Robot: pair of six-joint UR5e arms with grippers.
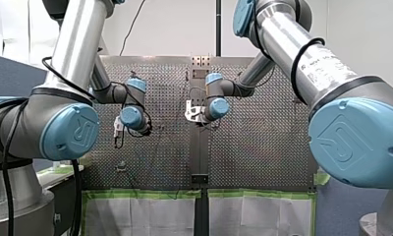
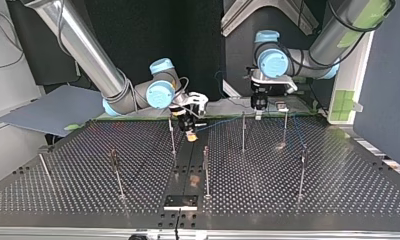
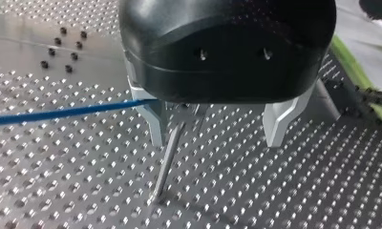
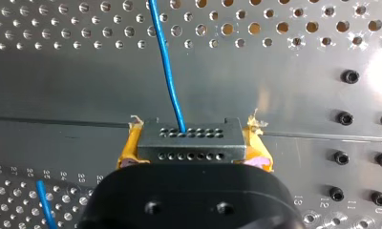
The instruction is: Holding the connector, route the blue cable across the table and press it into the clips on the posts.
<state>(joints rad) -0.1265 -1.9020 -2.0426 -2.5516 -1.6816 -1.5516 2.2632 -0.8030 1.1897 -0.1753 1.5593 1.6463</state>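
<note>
In the front view the silver perforated metal counter (image 1: 263, 147) stretches away from the two arms. The left end effector (image 1: 117, 132) hangs over it. The right end effector (image 1: 192, 112) hangs at its three o'clock, close to the dark strip down the counter's middle.

In the top view the right end effector (image 2: 190, 131) points down at that strip near the far edge, yellow showing at its tip. A thin blue cable (image 2: 223, 122) runs from it toward three o'clock, past one of the thin upright metal posts (image 2: 243, 131) that stand scattered over the counter (image 2: 338, 190). The left end effector (image 2: 258, 106) hangs by the far edge, at about two o'clock of the right one.

In the left wrist view the left end effector (image 3: 214, 140) is released. Its two metal fingers (image 3: 151, 119) stand wide apart with nothing gripped. The blue cable (image 3: 60, 113) comes in from the side and meets one finger. A post (image 3: 167, 160) rises from the counter (image 3: 60, 191) just ahead, nearer that finger.

In the right wrist view the right end effector (image 4: 194, 126) is clenched. Its yellow pads (image 4: 129, 150) grasp a dark grey block-shaped connector (image 4: 189, 148) with rows of small holes. The blue cable (image 4: 167, 62) leaves the connector's face and runs straight ahead over the counter (image 4: 284, 71).
</note>
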